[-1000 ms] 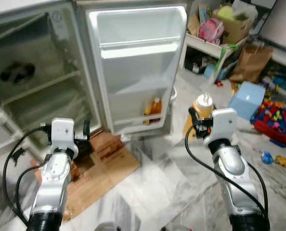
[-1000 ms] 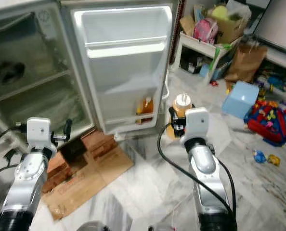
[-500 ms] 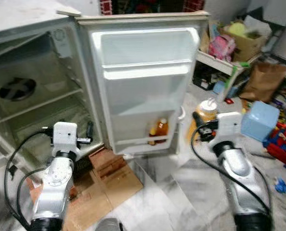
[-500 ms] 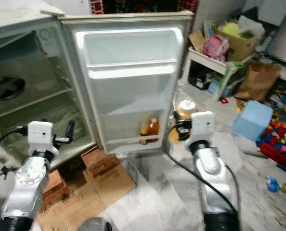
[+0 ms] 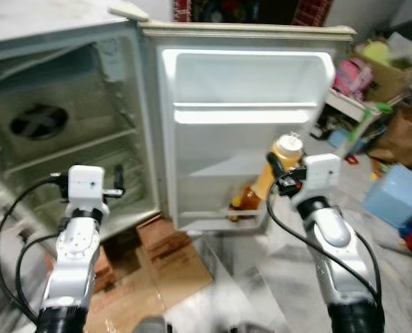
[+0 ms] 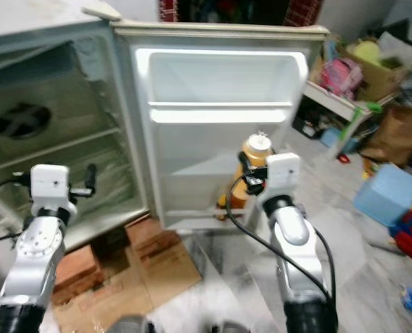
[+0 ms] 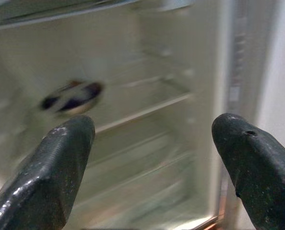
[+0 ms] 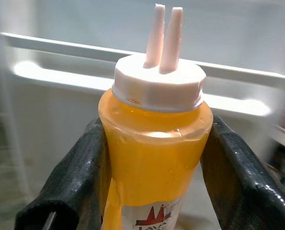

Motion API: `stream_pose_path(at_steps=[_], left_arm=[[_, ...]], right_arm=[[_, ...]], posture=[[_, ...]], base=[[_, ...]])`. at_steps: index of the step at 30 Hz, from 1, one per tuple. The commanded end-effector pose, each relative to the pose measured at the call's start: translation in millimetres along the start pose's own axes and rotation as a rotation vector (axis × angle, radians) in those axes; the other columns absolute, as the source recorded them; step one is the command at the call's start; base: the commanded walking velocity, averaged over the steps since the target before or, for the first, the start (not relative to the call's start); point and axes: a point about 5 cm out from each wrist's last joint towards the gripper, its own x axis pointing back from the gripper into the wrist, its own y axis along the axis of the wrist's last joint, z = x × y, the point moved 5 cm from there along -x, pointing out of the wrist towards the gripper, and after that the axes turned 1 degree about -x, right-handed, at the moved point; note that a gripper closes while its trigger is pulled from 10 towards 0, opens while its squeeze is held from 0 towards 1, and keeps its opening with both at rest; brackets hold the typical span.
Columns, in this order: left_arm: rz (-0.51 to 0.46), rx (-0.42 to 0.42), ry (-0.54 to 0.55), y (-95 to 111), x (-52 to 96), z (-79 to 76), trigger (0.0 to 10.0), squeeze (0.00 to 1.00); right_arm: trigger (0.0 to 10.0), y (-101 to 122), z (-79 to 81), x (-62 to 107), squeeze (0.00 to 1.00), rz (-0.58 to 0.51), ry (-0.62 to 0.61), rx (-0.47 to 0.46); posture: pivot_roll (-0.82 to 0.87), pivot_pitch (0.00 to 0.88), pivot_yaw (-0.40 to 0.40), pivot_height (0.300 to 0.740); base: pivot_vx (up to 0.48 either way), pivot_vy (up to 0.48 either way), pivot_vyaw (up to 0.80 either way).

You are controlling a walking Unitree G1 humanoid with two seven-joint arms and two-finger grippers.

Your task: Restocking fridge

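Nearest the robot, on the floor just in front of the fridge (image 5: pixel 67 104), lies a flattened cardboard sheet (image 5: pixel 171 267) with reddish bricks (image 5: pixel 157 232) on it, close under the lower edge of the open fridge door (image 5: pixel 251 132).

The left gripper (image 7: pixel 152 158) is held up before the open fridge cabinet, its two black fingers (image 7: pixel 46 172) spread wide apart with nothing between them; the left wrist view looks between them onto the smooth solid shelves (image 7: pixel 142 112) and a round dark dish on one of them.

The right gripper (image 8: pixel 152 158) is raised in front of the inner side of the fridge door, its fingers (image 8: pixel 70 177) clamped on either side of a yellow sauce bottle (image 8: pixel 152 158) with a white twin-spout cap (image 8: pixel 159 81). The bottle stands upright in the grip, level with the middle of the door, below the door's bright upper shelf rail (image 5: pixel 244 114).

Inside the door, on its lowest shelf, stand orange-brown bottles (image 5: pixel 247 198), partly hidden behind the held bottle and gripper.

Beyond the fridge door, on its far side from the cabinet, are a white shelf unit (image 5: pixel 352 111) with bags and a cardboard box, a brown paper bag (image 5: pixel 407 132) and a light blue box (image 5: pixel 397 194) on the marble floor (image 5: pixel 261 291)
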Motion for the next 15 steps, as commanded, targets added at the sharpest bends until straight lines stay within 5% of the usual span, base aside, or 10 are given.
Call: stream_pose_path(at_steps=[1, 15], left_arm=[[0.017, 0.022, -0.022, -1.7, -0.2, -8.3, 10.0, 0.0], [0.009, 0.022, -0.04, 1.2, -3.0, -12.5, 10.0, 0.0]], right_arm=[[10.0, 3.7, -9.9, 1.5, 0.0, -0.015, -0.031, 0.005], [10.0, 15.2, -5.4, 0.7, 0.0, -0.07, -0.008, 0.01]], posture=[[0.06, 0.0, -0.024, 0.74], [0.06, 0.0, -0.019, 0.74]], base=[[0.0, 0.0, 0.42], [0.017, -0.325, 0.0]])
